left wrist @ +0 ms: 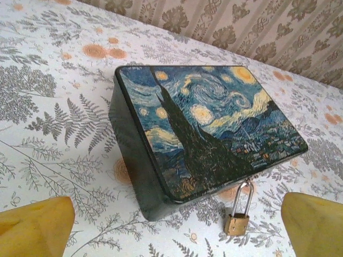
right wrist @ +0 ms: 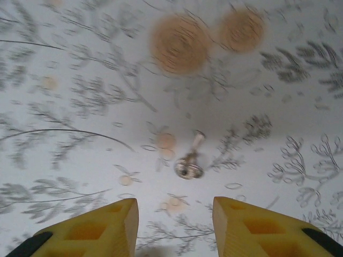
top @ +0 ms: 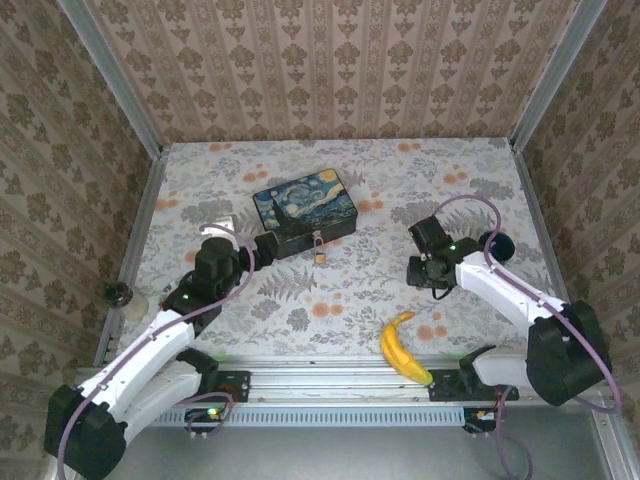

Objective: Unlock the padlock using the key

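At the right gripper: yellow fingers apart, clamped on nothing, poised low over the fern-printed tablecloth. Just ahead of the gap, flat on the cloth: the small silvery key with a round head, untouched, shaft pointing away.

At the left gripper: spread wide, empty, aimed at the near side of the rectangular box painted with a swirling starry night. Just below the box's front edge, toward the right-hand finger: the tiny brass-coloured padlock with a thin silvery shackle. Shackle closed, seemingly hooked to the box's front, body down on the cloth. From above, well apart from the key.

Step in hand, by the look of it: picking up the key; unlocking not yet begun.

Called for next: lowering until the fingers straddle the key's head, closing squarely, and lifting with the shaft left free for the keyhole. Probably also steadying the padlock with the left.
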Motion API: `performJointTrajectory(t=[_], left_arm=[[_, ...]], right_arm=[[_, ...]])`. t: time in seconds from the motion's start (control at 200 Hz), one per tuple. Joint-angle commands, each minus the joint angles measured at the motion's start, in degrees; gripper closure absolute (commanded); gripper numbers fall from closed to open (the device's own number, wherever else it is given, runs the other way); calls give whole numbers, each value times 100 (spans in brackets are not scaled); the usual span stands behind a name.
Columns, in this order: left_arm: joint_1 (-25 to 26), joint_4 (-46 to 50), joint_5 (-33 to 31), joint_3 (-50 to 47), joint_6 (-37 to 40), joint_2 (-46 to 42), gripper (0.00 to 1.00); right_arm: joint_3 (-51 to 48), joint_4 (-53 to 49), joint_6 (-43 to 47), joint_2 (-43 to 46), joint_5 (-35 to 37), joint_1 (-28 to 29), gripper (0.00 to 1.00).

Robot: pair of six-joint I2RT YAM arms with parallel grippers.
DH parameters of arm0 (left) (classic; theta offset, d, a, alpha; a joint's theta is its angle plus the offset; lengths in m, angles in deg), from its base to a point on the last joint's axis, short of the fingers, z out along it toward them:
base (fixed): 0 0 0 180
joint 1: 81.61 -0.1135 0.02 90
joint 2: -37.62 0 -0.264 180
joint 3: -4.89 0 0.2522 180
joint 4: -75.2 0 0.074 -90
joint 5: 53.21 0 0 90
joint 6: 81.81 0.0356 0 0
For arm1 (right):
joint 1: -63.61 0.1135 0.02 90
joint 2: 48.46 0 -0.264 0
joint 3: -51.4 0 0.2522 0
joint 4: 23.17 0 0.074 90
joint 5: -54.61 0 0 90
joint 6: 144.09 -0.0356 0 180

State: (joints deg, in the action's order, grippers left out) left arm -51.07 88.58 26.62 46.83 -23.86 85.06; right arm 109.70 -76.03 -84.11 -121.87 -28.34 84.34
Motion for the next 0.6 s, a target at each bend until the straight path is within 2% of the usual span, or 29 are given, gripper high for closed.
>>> performJointTrajectory(t=[0.0, 0.12, 0.33, 0.595], left_arm=[[-49, 61, 150, -50, -142, 85, 0], [-49, 12, 285, -59, -216, 244, 0], [-50, -48, 361, -144, -293, 341, 0], [-51, -123, 352, -199, -319, 380, 0]], right_arm=[[-106, 101, -452, -82, 41, -168, 58], [-138, 235, -814, -363, 295, -245, 59], [-166, 737, -1047, -887, 127, -253, 59], [-131, 758, -1112, -1237, 206, -247, 59]])
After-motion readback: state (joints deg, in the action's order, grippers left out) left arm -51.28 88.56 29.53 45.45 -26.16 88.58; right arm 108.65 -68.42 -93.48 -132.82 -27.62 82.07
